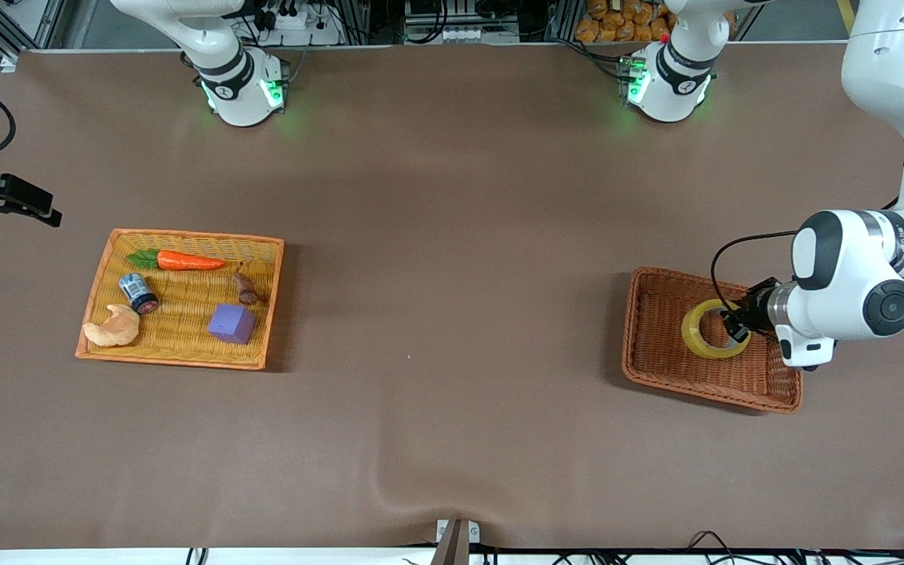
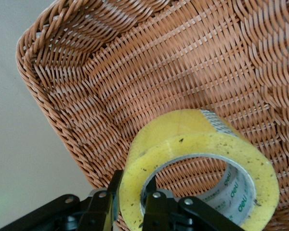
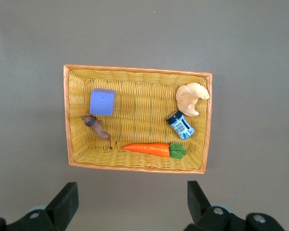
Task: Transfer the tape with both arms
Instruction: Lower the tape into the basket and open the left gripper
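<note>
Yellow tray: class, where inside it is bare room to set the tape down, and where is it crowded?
Free: the yellow tray's middle, bordered by carrot, can, croissant and purple cube. Crowded: along its edges. The left tool grips the tape in the brown basket; the right tool is open.

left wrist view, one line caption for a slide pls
Left gripper pinches the wall of the yellow tape, one finger inside the core, over the brown wicker basket.

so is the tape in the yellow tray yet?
No, the tape sits in the brown wicker basket, with the left hand clamped on its wall.
</note>
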